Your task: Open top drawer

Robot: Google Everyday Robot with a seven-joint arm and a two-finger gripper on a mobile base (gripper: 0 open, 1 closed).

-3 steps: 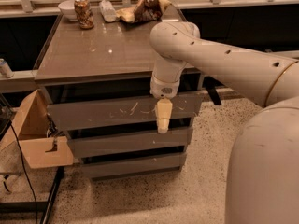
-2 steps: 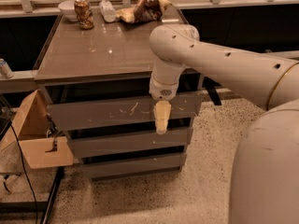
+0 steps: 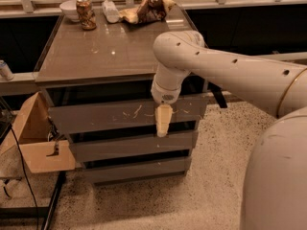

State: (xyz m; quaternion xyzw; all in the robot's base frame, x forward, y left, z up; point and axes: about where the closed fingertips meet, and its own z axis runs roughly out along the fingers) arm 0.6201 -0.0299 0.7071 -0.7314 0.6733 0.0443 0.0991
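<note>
"Against the cabinet's left side, what sits on the floor?"

"One open brown cardboard box [image 3: 43,150]. Right of it stands the grey cabinet [image 3: 192,150] with three flat, handleless drawer faces, counted top to bottom. The wide grey top drawer [image 3: 96,116] is the tallest face, streaked with squiggly white scratches [image 3: 136,111]. It looks shut or nearly so."

"And on the glossy brown tabletop [image 3: 105,51]?"

"Four things along the back edge: one white bowl [image 3: 69,8], one copper-coloured can [image 3: 85,13], one clear bottle [image 3: 110,11] lying down and one crumpled brown bag [image 3: 148,8]."

"Where is the gripper?"

"One cream-coloured gripper [image 3: 163,121] hangs from the single white arm [image 3: 230,73]. It is in front of the top drawer's face, right of middle, with its tip at the lower edge. I cannot tell whether it is open or closed, but it does not grip that edge."

"What changed in the last second?"

"Hardly anything. The gripper has edged slightly left and the drawer face has not moved. I judge that pulling hasn't begun."
</note>
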